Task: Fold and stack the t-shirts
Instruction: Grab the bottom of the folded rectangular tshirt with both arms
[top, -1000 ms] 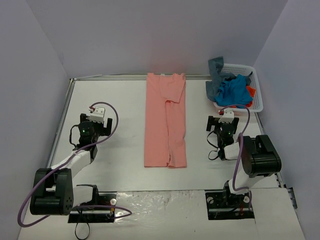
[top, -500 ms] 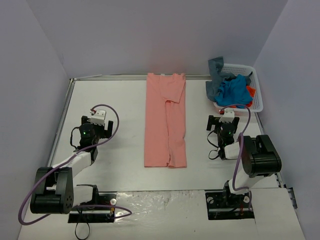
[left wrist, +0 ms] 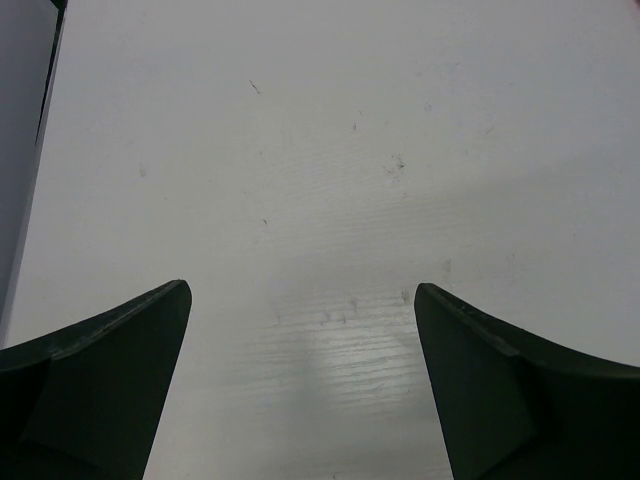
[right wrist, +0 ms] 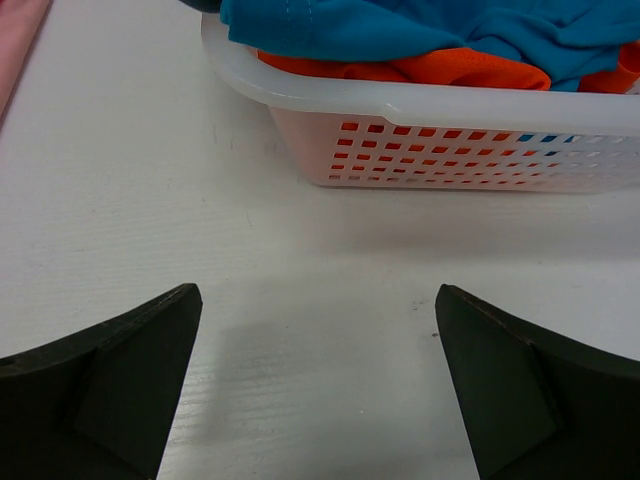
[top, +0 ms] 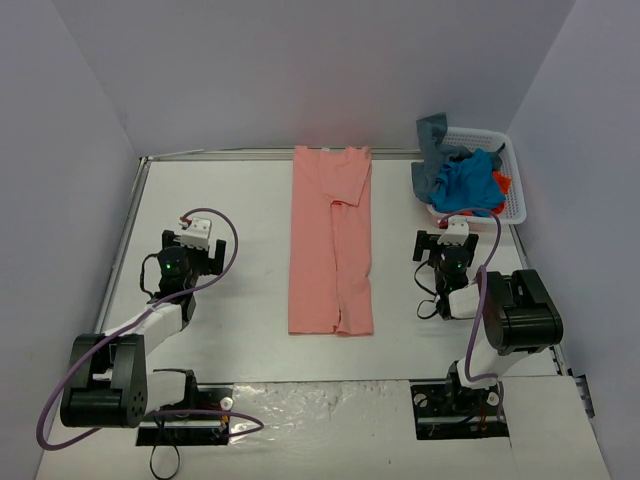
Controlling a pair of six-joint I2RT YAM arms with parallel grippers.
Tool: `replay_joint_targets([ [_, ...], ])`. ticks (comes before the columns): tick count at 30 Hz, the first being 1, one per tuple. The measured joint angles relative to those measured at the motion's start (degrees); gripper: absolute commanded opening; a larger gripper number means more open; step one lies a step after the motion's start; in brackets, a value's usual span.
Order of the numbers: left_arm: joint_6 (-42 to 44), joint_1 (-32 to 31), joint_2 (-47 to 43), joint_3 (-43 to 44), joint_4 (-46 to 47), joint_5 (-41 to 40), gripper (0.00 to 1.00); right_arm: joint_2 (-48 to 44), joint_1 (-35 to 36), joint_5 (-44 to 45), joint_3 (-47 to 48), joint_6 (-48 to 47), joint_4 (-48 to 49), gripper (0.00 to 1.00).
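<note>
For the end-to-end fold, I'd have the left tool (left wrist: 300, 290) and right tool (right wrist: 318, 292) (both gaping wide, empty) pinch the near hem corners and carry them level to the collar. The salmon-pink t-shirt (top: 330, 245) lies in the middle of the table (top: 240, 200), a long strip, sleeves tucked in; other t-shirts (top: 470, 182) heap in the basket (top: 516, 206)

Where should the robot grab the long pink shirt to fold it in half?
Probably at the two corners of the near hem, with the left gripper on the left corner and the right gripper on the right, each coming in from its own side. The pink shirt lies flat in a long narrow strip with its collar at the far end, so carrying the hem to the collar would halve it.
</note>
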Motion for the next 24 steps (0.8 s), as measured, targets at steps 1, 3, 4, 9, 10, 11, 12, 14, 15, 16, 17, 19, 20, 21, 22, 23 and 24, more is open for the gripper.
replay_joint_targets([
  [1,0.00,0.00,0.00,0.00,-0.02,0.00,0.94,0.00,0.00,0.00,0.00,0.00,0.00,1.00],
  [3,0.13,0.00,0.00,0.00,-0.02,0.00,0.94,0.00,0.00,0.00,0.00,0.00,0.00,1.00],
  [4,0.20,0.00,0.00,0.00,-0.02,0.00,0.94,0.00,0.00,-0.02,0.00,0.00,0.00,1.00],
  [9,0.44,0.00,0.00,0.00,-0.04,0.11,0.94,0.00,-0.04,-0.09,0.00,0.02,0.00,1.00],
  [10,0.46,0.00,0.00,0.00,-0.04,0.22,0.94,0.00,-0.04,-0.15,0.00,0.00,-0.02,1.00],
  [11,0.46,0.00,0.00,0.00,-0.04,0.26,0.94,0.00,-0.04,-0.24,0.00,0.02,0.00,1.00],
  [12,0.48,0.00,0.00,0.00,-0.04,0.28,0.94,0.00,-0.04,-0.37,0.00,0.02,0.00,1.00],
  [14,0.52,0.00,0.00,0.00,-0.04,0.28,0.94,0.00,-0.04,-0.39,0.00,0.02,-0.02,1.00],
  [15,0.55,0.00,0.02,0.00,-0.02,0.33,0.94,0.00,-0.04,-0.39,0.00,0.02,0.00,1.00],
  [16,0.55,0.00,0.07,0.00,-0.02,0.35,0.94,0.00,-0.04,-0.39,0.00,0.02,-0.02,1.00],
  [17,0.52,0.00,0.13,0.00,-0.02,0.39,0.94,0.00,-0.04,-0.39,0.00,0.02,-0.02,1.00],
  [19,0.52,0.00,0.39,0.00,-0.04,0.42,0.94,0.00,-0.04,-0.39,0.02,0.02,-0.02,1.00],
  [20,0.52,0.00,0.52,0.00,-0.04,0.42,0.94,0.00,-0.04,-0.39,0.02,0.02,0.00,1.00],
  [21,0.50,0.00,0.57,0.00,-0.04,0.39,0.94,0.00,-0.07,-0.39,0.02,0.02,-0.02,1.00],
  [22,0.50,0.00,0.61,0.00,-0.04,0.39,0.94,0.00,-0.11,-0.42,0.02,0.02,-0.02,1.00],
  [23,0.52,0.00,0.63,0.00,-0.04,0.39,0.94,0.00,-0.22,-0.44,0.02,0.02,0.00,1.00],
  [24,0.52,0.00,0.63,0.00,-0.04,0.42,0.94,0.00,-0.33,-0.44,0.02,0.02,0.00,1.00],
])
